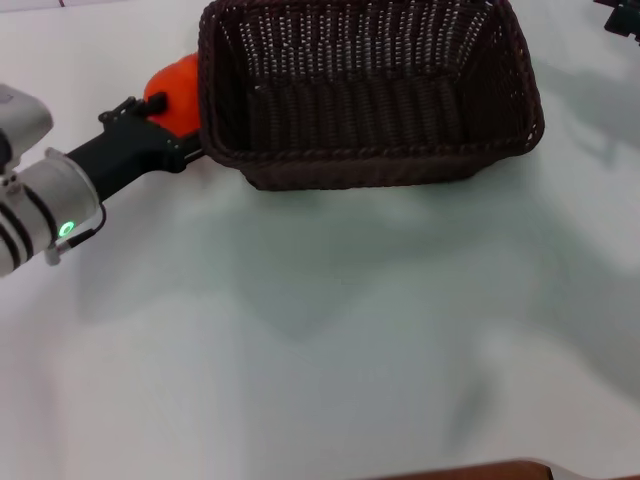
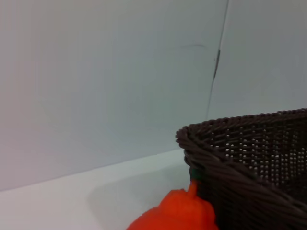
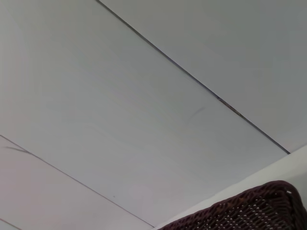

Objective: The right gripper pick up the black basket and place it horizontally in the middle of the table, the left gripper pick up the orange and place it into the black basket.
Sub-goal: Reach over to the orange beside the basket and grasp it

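Note:
The black basket (image 1: 370,90) stands upright on the white table (image 1: 320,330) at the far middle, its long side across the view. The orange (image 1: 176,92) is right against the basket's left end wall. In the left wrist view the orange (image 2: 175,213) shows close up, its stem beside the basket's corner (image 2: 230,158), below the rim. My left gripper (image 1: 158,112) reaches in from the left and is at the orange. My right gripper (image 1: 620,18) is only a black bit at the far right corner, away from the basket. The right wrist view shows a piece of the basket rim (image 3: 244,211).
The table's brown wooden edge strip (image 1: 480,470) runs along the near side. A plain pale wall with thin seams (image 2: 218,62) stands behind the table.

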You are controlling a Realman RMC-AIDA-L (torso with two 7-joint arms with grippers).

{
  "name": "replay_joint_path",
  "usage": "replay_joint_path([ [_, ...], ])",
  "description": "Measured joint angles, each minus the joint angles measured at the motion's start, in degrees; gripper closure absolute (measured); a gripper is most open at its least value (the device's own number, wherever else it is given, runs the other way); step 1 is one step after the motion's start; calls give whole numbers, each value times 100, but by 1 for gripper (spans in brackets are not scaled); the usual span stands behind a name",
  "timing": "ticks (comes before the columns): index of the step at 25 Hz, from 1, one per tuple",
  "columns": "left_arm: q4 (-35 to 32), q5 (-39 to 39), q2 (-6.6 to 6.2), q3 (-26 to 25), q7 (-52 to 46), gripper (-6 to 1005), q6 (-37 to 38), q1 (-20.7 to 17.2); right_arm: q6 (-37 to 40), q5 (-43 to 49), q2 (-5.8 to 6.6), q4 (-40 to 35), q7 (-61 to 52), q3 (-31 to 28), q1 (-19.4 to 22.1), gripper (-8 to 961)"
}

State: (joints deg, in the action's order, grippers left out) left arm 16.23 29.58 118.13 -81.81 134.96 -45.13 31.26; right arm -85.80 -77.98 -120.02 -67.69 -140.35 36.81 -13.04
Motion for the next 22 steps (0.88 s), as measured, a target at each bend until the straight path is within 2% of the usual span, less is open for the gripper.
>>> replay_joint_path([
  [7,39,10,112,35,21,178,586,245,-36,-38,-1,50,81,-24,0,292],
  [15,48,144,107,-36,-12,207,795,329,-60,-104,23,151,105,-31,-114,293],
  [22,123,144,127,-321,392,466,775,240,5,-129,40,305,127,-75,-221,294],
])
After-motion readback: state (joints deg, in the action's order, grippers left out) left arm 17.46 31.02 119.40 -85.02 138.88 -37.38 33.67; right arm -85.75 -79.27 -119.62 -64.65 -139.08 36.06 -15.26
